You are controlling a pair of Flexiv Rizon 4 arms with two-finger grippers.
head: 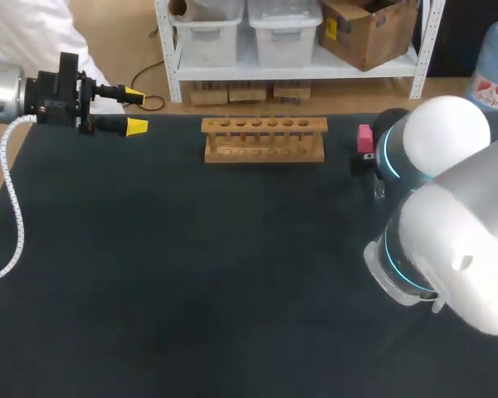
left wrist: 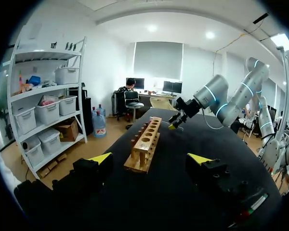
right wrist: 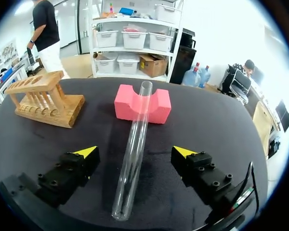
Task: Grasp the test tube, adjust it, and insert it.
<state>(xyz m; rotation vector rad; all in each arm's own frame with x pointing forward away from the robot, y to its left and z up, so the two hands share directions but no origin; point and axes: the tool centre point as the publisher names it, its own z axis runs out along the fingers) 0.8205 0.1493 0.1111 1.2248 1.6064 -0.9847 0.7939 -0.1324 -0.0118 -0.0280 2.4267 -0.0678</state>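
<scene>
Test tube [right wrist: 134, 149] is seen lying on the black surface [head: 191, 290] in the right wrist view. Its far, rounded end is propped in the notch of the pink foam block [right wrist: 142, 103] and its open end is nearest the camera. The tube is clear, and contents cannot be told.

Right gripper [right wrist: 135, 153] is held wide, one yellow-tipped finger on each side of the tube. Neither finger is touching the tube, so nothing is grasped. In the head view this gripper is mostly hidden under the right arm [head: 448, 207], and the pink block, a bit of a black finger and the tube's near end are seen beside the arm.

Wooden rack [head: 264, 139] is placed upright near the surface's far edge, with a row of holes on top. No tube is seen in the holes. The rack is set apart from the pink foam block, off to one side of it.

Left gripper [head: 135, 110] is held wide and empty at the far left corner of the surface, well apart from the rack. In the left wrist view the rack is seen ahead of the fingers, end-on, with the right arm beyond it.
</scene>
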